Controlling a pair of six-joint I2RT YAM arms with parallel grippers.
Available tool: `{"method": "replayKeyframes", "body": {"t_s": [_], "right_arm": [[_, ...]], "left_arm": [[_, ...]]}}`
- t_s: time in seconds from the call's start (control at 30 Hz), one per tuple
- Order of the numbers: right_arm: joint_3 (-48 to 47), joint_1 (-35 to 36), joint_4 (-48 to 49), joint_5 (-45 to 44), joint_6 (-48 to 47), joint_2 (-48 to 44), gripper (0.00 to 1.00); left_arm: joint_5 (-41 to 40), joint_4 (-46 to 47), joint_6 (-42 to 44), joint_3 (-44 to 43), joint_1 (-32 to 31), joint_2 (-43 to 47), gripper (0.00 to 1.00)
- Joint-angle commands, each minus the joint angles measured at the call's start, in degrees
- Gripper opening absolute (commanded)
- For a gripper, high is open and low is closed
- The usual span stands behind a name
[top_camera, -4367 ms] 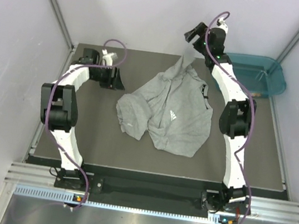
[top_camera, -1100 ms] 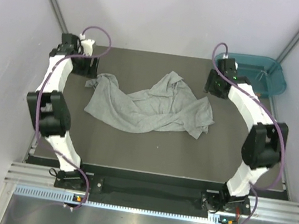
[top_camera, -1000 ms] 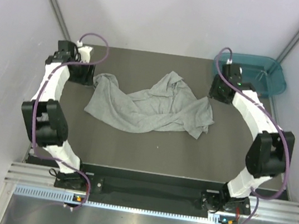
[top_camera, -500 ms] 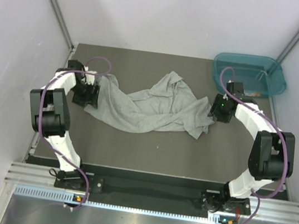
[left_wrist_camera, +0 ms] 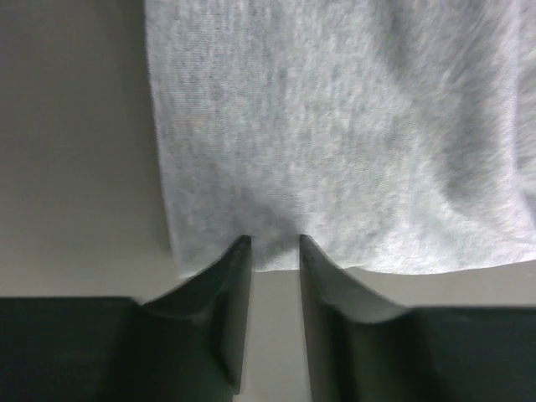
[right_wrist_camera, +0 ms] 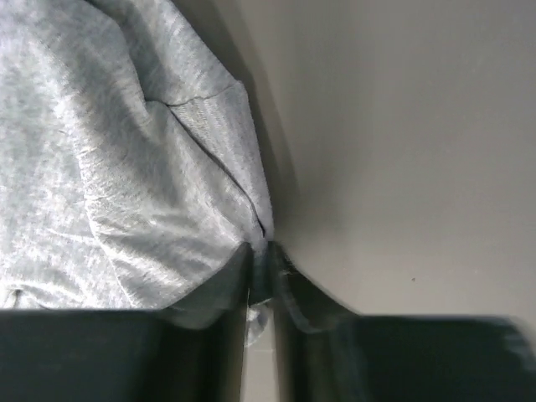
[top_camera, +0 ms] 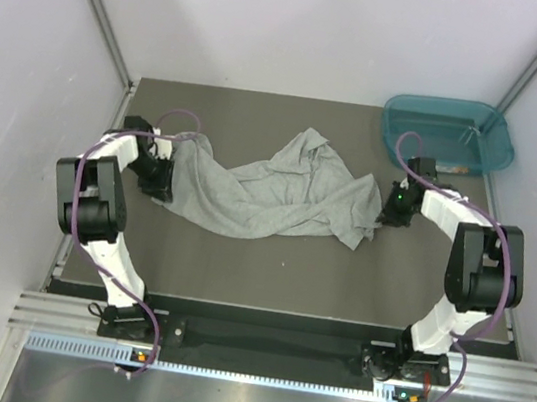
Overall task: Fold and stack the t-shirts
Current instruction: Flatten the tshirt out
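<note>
A single light heather-grey t-shirt [top_camera: 270, 193] lay crumpled and spread sideways across the middle of the dark table [top_camera: 289, 265], its cloth rucked into ridges with one peak rising toward the far side. The left gripper [top_camera: 160, 183] was down at the table surface at the shirt's left end, and the right gripper [top_camera: 385, 219] was down at the shirt's right end, so the garment stretched between the two. In the left wrist view the two dark fingers stood close together with a narrow gap between them; their tips reached just onto the straight edge of the cloth, and bare table showed through the gap nearer the camera. It was not possible to tell from that view whether the fabric was actually pinched. In the right wrist view the fingers were drawn almost together, and a fold of grey fabric, near a stitched hem, was nipped between their tips, with a scrap of cloth showing in the slit between them; the rest of the shirt bunched away to the left of the fingers. A teal tub [top_camera: 451, 127] sat at the far right corner, well apart from the shirt.
</note>
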State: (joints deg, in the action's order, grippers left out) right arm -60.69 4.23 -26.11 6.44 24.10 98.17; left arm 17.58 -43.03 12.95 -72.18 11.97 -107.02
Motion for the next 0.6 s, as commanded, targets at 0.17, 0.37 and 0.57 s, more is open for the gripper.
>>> {"method": "replayKeyframes", "body": {"t_s": [0.17, 0.37, 0.57], "right_arm": [[0.7, -0.6, 0.0, -3.2, 0.8, -7.0, 0.0], [0.3, -0.5, -1.5, -4.1, 0.5, -9.1, 0.0], [1.9, 0.5, -3.6, -6.1, -0.3, -15.9, 0.0]], "left_arm": [[2.8, 2.8, 0.1, 0.5, 0.5, 1.6, 0.0], [0.6, 2.1, -2.0, 0.5, 4.6, 3.5, 0.32], [-2.3, 7.0, -3.7, 1.8, 5.1, 7.9, 0.52]]}}
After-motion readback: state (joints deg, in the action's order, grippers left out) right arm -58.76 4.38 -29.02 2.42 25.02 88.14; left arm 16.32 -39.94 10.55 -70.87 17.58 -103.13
